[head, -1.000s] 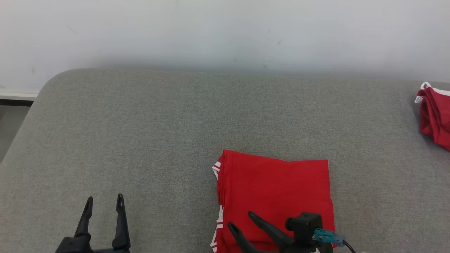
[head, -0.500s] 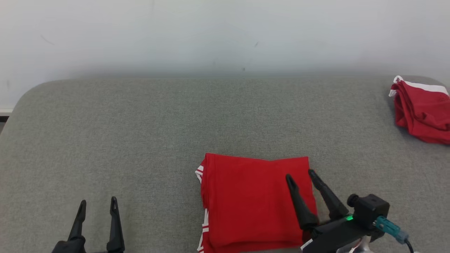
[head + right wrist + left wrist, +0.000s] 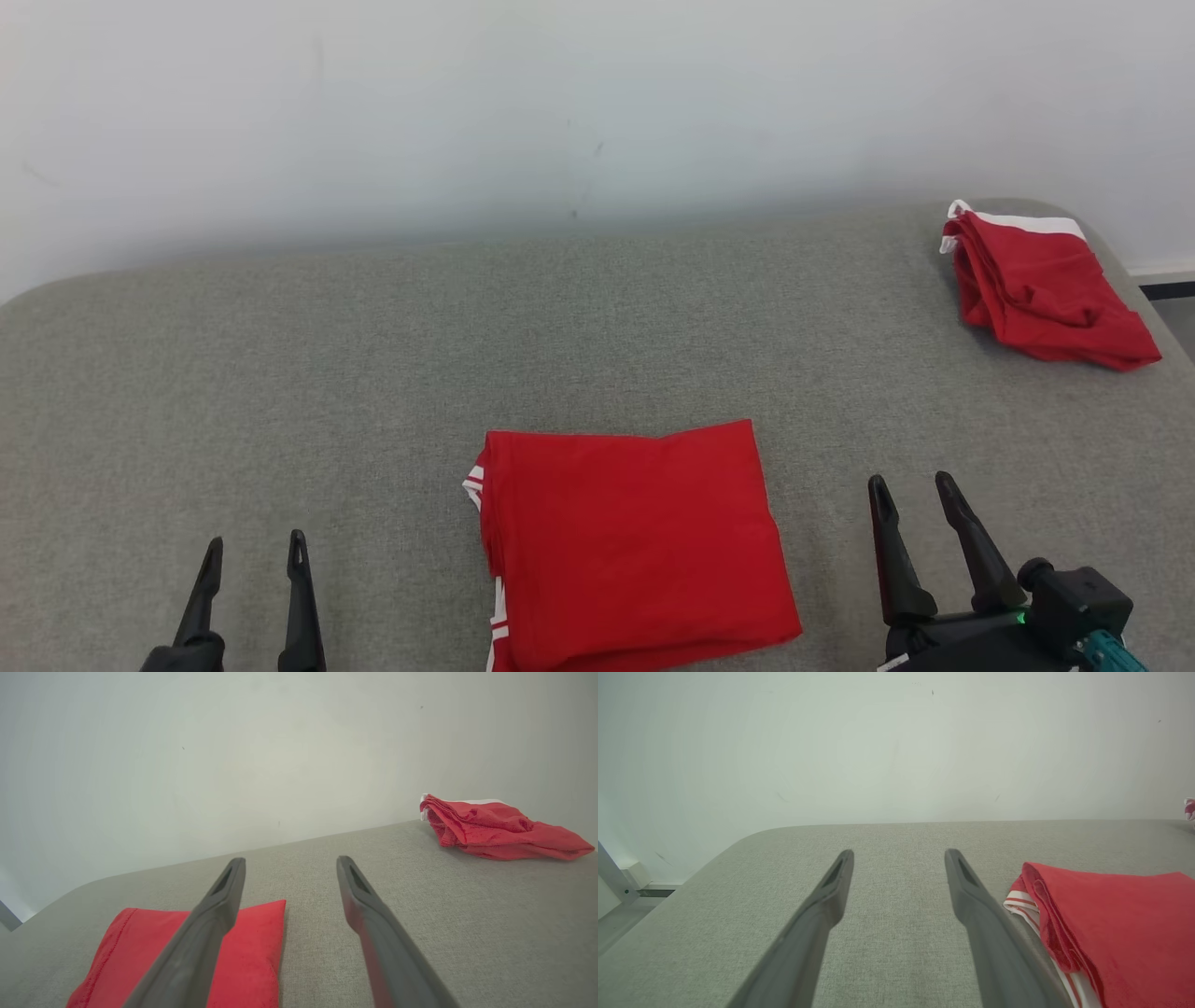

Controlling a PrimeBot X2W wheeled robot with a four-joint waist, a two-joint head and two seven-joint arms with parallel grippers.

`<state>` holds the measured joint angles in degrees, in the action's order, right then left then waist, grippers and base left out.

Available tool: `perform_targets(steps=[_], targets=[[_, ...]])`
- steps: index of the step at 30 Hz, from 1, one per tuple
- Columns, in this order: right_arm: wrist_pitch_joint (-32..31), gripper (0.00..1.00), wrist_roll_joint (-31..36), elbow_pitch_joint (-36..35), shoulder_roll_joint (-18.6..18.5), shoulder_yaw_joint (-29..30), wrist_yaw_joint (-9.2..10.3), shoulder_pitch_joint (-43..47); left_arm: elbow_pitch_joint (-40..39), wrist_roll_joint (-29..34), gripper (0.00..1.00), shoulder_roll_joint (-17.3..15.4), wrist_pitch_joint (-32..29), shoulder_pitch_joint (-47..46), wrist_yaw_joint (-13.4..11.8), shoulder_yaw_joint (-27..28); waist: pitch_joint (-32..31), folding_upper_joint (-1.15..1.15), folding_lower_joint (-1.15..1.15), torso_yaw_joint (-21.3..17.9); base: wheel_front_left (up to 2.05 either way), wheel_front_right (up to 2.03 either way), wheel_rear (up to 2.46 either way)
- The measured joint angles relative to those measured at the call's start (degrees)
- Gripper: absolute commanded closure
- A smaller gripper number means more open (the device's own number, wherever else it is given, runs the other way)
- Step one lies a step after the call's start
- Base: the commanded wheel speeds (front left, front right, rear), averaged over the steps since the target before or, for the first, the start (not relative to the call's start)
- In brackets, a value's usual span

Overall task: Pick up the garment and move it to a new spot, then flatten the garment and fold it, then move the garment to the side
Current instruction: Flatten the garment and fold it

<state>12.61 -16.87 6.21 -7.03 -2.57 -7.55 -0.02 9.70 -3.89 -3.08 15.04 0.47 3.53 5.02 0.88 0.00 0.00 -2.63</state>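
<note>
At 7 o'clock the left fingers are spread wide with nothing in them. At 5 o'clock the right fingers are spread wide too, and empty. Between them, at 6 o'clock, the red garment lies folded flat on the grey worktop. Far off at 2 o'clock a crumpled red cloth sits near the white wall.

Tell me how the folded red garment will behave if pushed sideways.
The folded red garment is soft cloth: likely bunches rather than slides whole. Stacked layers at its striped edge could shift apart. The textured grey surface probably drags on it.
</note>
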Motion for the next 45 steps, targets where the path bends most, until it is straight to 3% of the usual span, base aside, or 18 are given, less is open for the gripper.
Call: perform_targets(steps=[10, 21, 45], targets=[[1.98, 0.0, 3.14, 1.49, -0.51, 0.53, 0.0, 1.76, -0.25, 0.49, 0.0, -0.02, 0.0, 0.43, 0.07, 0.05, -0.75, 0.0, 0.01, -1.3, 0.0, 0.0, 0.0], [2.32, 0.0, 6.45, 2.11, 0.94, 0.96, 0.0, 1.94, -0.37, 1.46, 0.0, -0.47, 0.0, 0.94, 0.01, -0.21, -0.96, 0.0, 0.01, 0.08, 0.0, 0.0, 0.0], [2.37, 0.0, 6.88, 2.59, 1.02, 0.99, 0.0, 1.85, -1.71, 2.8, 0.0, -1.43, 0.0, 2.15, -0.52, -1.79, -0.58, 0.0, 0.01, 1.22, 0.0, 0.0, 0.0]])
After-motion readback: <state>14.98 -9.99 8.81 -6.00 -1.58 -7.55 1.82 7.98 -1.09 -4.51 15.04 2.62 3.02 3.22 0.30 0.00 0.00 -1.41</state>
